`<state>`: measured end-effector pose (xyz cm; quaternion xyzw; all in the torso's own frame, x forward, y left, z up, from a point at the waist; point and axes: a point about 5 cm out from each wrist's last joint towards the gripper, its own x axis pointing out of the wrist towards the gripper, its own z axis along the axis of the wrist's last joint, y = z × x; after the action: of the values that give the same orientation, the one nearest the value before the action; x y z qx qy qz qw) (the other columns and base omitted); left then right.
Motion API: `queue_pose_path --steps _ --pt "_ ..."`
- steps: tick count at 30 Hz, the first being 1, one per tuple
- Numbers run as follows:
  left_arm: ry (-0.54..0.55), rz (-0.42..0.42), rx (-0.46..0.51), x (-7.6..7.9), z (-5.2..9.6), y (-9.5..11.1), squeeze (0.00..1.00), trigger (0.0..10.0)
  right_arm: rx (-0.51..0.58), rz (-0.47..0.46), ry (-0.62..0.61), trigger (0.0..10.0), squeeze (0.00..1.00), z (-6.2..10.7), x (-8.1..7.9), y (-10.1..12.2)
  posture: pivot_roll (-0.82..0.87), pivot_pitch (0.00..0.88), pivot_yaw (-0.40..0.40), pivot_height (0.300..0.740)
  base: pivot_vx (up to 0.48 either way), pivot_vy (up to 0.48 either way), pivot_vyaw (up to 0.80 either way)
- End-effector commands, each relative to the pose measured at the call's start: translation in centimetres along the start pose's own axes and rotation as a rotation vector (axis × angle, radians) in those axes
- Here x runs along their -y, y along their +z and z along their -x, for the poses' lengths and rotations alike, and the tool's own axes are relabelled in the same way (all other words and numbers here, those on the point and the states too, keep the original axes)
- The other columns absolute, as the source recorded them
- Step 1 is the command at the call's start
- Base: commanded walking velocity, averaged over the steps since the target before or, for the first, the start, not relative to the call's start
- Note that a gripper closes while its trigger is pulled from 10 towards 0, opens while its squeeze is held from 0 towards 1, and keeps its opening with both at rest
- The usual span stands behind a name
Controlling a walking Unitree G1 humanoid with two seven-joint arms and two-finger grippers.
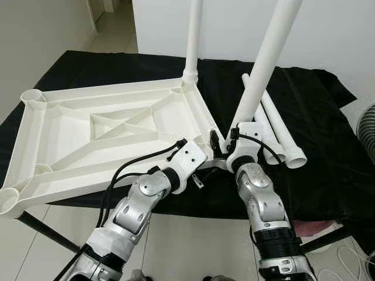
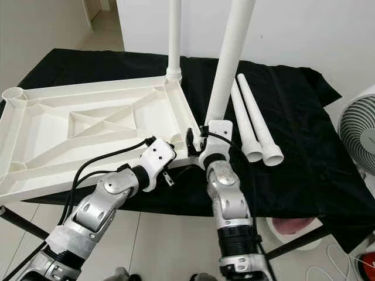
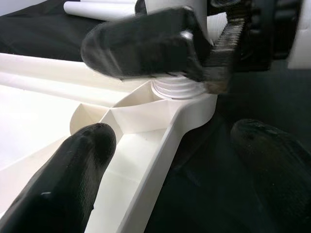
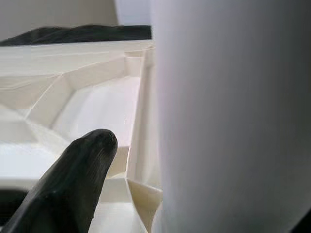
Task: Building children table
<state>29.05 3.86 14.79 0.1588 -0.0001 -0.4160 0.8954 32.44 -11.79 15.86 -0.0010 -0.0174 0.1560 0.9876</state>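
The tabletop (image 1: 105, 132) lies upside down on a black cloth (image 1: 316, 146) spread over a work surface, its underside facing up. It is white moulded plastic, rectangular, with a raised rim, diagonal ribs around a central framed panel, and a round socket at each corner. The far-left socket (image 1: 32, 95) and the near-left socket (image 1: 8, 199) are open. No brand, label or writing can be read on any part.

One leg (image 1: 193, 35), a smooth white tube, stands upright in the far-right socket with a ribbed collar at its base. A second leg (image 1: 263, 64) stands in the near-right socket, tilted away to the right. The left wrist view shows its threaded base (image 3: 177, 89) sitting in the socket ring.

Two spare legs (image 2: 258, 126) lie side by side on the cloth just right of the tabletop, their open flared ends toward the robot.

The right gripper (image 1: 225, 140) is at the base of the tilted leg. Its fingers stand open around the tube, one black finger (image 4: 73, 184) showing beside the white wall of the leg in the right wrist view.

The left gripper (image 1: 205, 149) is at the near-right corner of the tabletop. Its fingers (image 3: 68, 179) are spread wide, one over the rim and one over the cloth, gripping nothing.

A white fan (image 2: 357, 132) stands at the right, beyond the cloth. The floor (image 1: 181, 246) is pale tile.
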Motion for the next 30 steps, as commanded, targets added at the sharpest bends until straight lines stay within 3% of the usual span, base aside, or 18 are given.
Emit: queue_pose_path --steps 1,5,7,9,16,17,20,21,30 --pt "0.012 -0.003 0.012 -0.1 -0.1 0.3 0.0 10.0 -0.021 -0.012 0.089 10.0 0.0 -0.1 -0.3 -0.5 -0.11 0.05 -0.006 0.74 0.0 0.0 0.0" --pt "0.012 -0.003 0.014 -0.1 -0.2 0.4 0.0 10.0 -0.022 0.019 0.147 10.0 0.0 -0.1 0.2 -0.5 -0.11 0.05 -0.006 0.74 0.0 0.0 0.0" --pt "0.012 -0.003 0.013 -0.1 -0.1 0.3 0.0 10.0 -0.023 0.067 0.242 10.0 0.0 -0.1 0.8 -0.5 -0.1 0.053 -0.004 0.74 0.0 0.0 0.0" --pt "0.012 -0.003 0.013 -0.1 -0.1 0.3 0.0 10.0 -0.023 0.067 0.242 10.0 0.0 -0.1 0.8 -0.5 -0.1 0.053 -0.004 0.74 0.0 0.0 0.0" --pt "0.013 -0.004 0.013 -0.2 -0.1 0.4 0.0 10.0 -0.081 0.126 0.406 10.0 0.0 -0.6 3.1 -1.4 -0.1 0.047 0.002 0.74 0.0 0.0 0.0" --pt "0.013 -0.006 0.013 -0.3 -0.1 0.4 0.0 10.0 -0.084 0.132 0.434 4.5 0.0 -0.6 3.2 -1.6 -0.1 0.04 0.004 0.74 0.0 0.0 0.0" --pt "0.012 -0.007 0.014 -0.3 -0.1 0.4 0.0 10.0 -0.088 0.13 0.455 4.5 0.0 -0.6 3.2 -1.8 -0.1 0.04 0.004 0.74 0.0 0.0 0.0" --pt "0.011 -0.009 0.014 -0.3 -0.1 0.5 0.0 10.0 -0.092 0.136 0.472 0.0 0.0 -0.6 3.3 -1.9 -0.1 0.035 0.004 0.74 0.0 0.0 0.0" --pt "0.008 -0.007 0.017 -0.2 -0.2 0.6 0.0 10.0 -0.08 0.128 0.507 0.0 0.0 -0.4 3.5 -2.0 -0.1 0.04 0.002 0.74 0.0 0.0 0.0"
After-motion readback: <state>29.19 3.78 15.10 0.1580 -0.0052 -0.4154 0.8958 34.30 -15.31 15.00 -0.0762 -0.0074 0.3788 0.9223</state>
